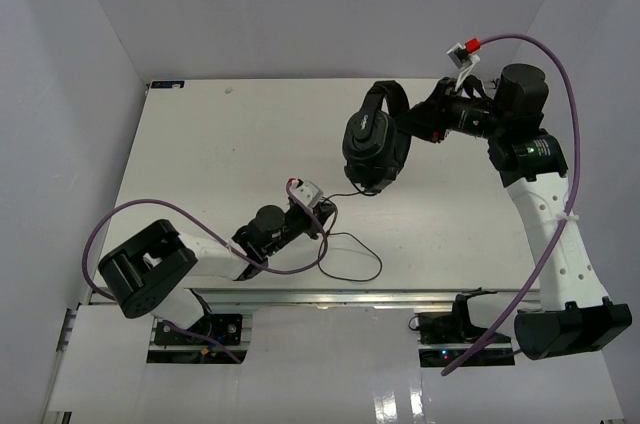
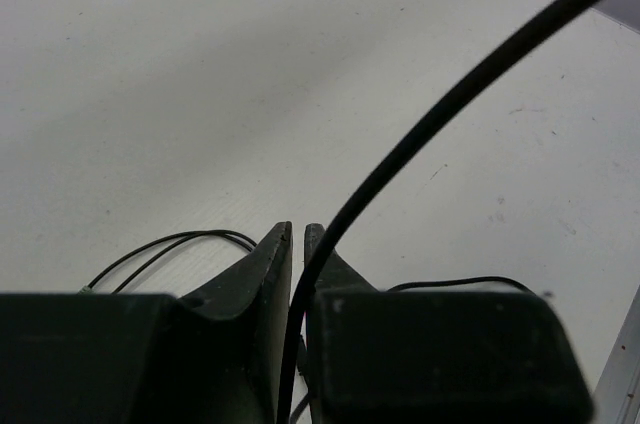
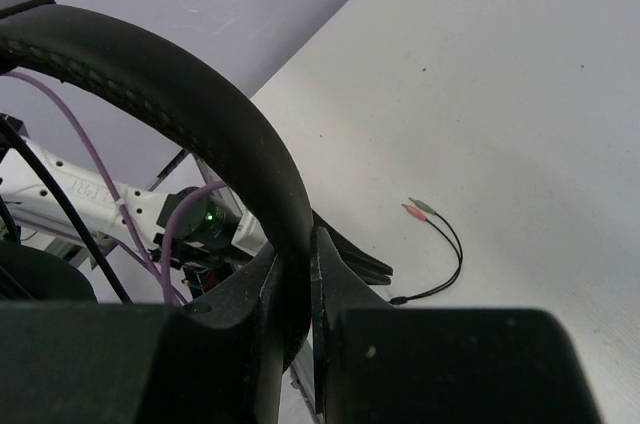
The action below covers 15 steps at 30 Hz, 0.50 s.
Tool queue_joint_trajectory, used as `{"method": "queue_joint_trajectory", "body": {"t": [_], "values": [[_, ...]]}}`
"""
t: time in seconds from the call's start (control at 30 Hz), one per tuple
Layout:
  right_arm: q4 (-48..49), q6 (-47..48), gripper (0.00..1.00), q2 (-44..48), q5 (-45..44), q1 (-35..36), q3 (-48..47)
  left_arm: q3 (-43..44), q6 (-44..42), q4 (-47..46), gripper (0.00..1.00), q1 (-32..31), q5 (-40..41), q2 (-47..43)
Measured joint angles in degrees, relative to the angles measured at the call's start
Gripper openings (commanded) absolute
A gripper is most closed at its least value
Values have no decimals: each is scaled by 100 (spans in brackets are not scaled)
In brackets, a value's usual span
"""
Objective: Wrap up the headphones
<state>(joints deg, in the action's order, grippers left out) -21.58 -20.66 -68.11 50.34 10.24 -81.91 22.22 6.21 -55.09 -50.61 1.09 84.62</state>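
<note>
Top external view: I see the headphones (image 1: 375, 144) held over the far right part of the white table (image 1: 220, 144).
Right gripper (image 1: 415, 126): it meets the headphones at the arched headband.
Right wrist view: the right gripper's (image 3: 300, 244) fingers are clamped on the headband (image 3: 200, 94), one finger on each side of the band.
Cable (image 1: 378, 262): thin and black, it drops from the earcups, runs to the left gripper (image 1: 322, 210) and lies in a loose loop on the table near the arm bases.
Left wrist view: the left gripper's (image 2: 298, 234) fingers stand a narrow gap apart, and the cable (image 2: 450, 104) passes through that gap. I cannot tell whether they pinch it.
Plugs (image 3: 418, 208): one pink and one green, lying side by side on the table.
</note>
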Motion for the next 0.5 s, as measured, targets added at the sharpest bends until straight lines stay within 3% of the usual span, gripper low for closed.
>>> {"method": "queue_joint_trajectory", "body": {"t": [0.27, 0.5], "values": [[63, -49, 8, 176, 203, -103, -213, -293, 153, -46, 19, 235, -102, 5], [51, 97, 8, 228, 297, -199, -234, -490, 168, 211, 0, 641, -557, -187]]}}
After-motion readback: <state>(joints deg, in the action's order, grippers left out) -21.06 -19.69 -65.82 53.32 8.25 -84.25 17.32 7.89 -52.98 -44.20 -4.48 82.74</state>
